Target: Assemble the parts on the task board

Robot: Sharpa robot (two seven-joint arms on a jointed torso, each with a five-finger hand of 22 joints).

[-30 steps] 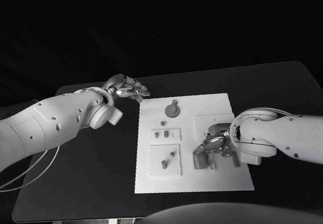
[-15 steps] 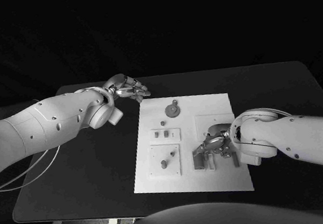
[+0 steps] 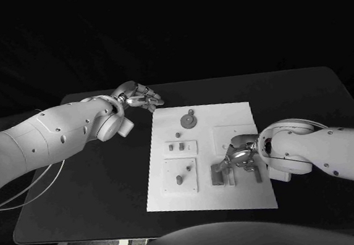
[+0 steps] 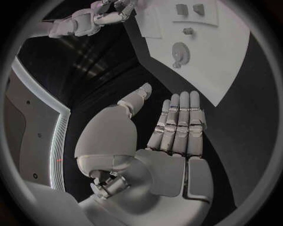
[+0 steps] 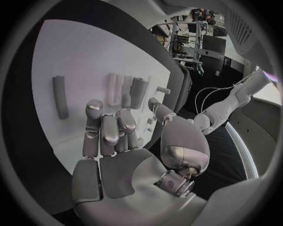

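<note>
1. My right hand [image 3: 239, 158] is low over the near-right part of the white board [image 3: 230, 114], fingers loosely curled and a bit apart. I don't think I've got anything in them, the wrist view shows bare fingers with the parts just past the tips.
2. The block [image 5: 139, 92] lies flat right beyond my fingertips [image 5: 94, 109] next to some pale slots, and a long bar [image 5: 59, 96] lies flat off to the side of them, well apart. Easy to bump the block and shift it if I close in sloppy.
3. If I grab too near its end it could twist in my fingers and jam going into its slot.
4. My left hand [image 3: 140, 96] is flat and spread, holding nothing, hovering off the board's far-left corner, so nothing pins the board. A hard push could slide it.
5. The round part [image 3: 189, 119] and the small pieces [image 3: 179, 147] sit farther out, clear of my fingers, probably safe.
</note>
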